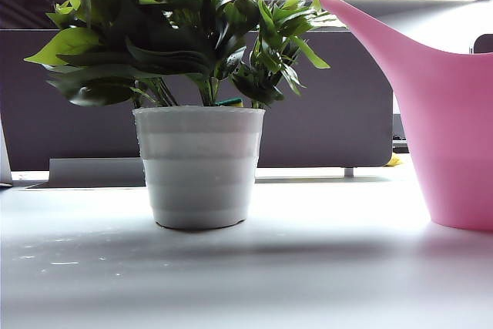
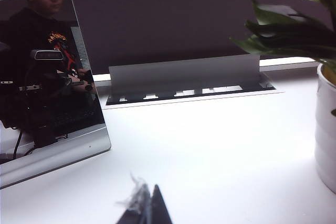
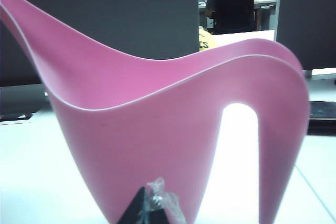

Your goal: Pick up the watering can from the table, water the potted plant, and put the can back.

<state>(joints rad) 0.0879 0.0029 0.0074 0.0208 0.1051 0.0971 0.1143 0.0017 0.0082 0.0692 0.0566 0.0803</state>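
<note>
While both grippers look closed, right gripper point(image 3: 151, 209) faces the watering can point(image 3: 157, 129), left gripper point(image 2: 144, 208) idle.

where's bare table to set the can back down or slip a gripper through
Bare white-grey tabletop runs across the front, before the white ribbed pot of the green plant and the pink plastic watering can, with a gap between them. Above it, spout meets leaves: crowded. The left gripper and the shut right gripper sit low.
</note>
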